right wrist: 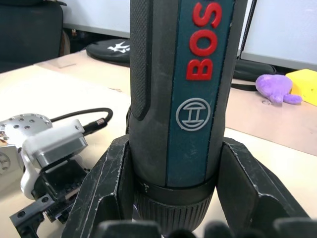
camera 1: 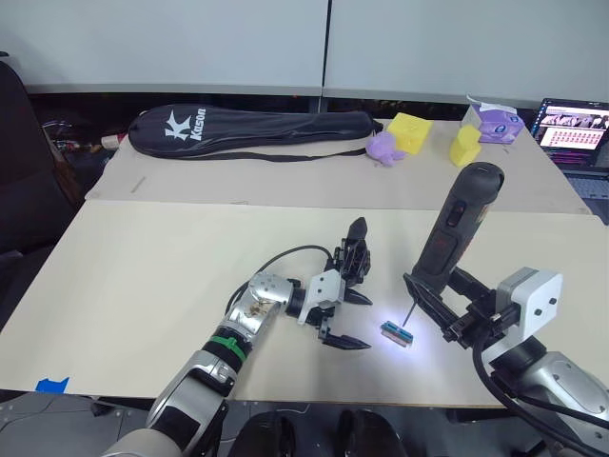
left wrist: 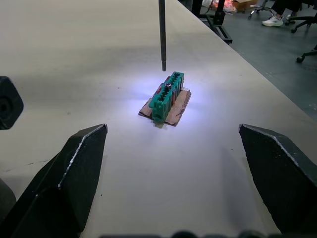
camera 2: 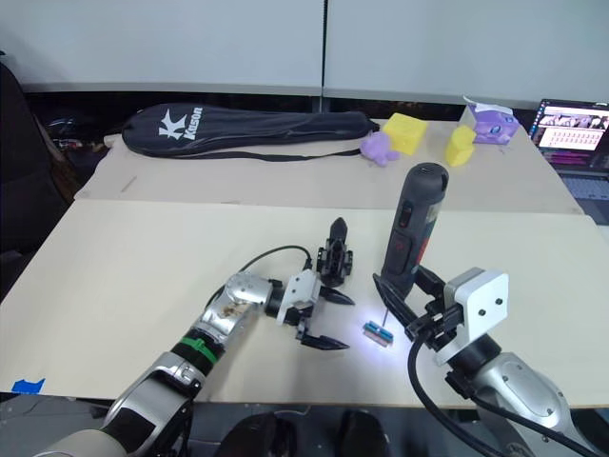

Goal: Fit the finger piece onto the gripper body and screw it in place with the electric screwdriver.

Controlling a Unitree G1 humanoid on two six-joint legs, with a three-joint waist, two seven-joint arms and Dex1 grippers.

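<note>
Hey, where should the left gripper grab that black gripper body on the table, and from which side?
Low down, across the blocky lower part of the gripper body, not the pointed piece rising from its top. It stands upright on the table just beyond the open left gripper, so a level approach from that near side looks steadiest.

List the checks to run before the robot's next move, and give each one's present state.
1. Screwdriver clamped upright in right gripper: ok.
2. Tip light on, lighting green block: ok.
3. Bit over the block, not touching it: ok.
4. Left gripper open and holding nothing, beside gripper body: ok.
5. Finger piece seated on the body: cannot tell.
</note>
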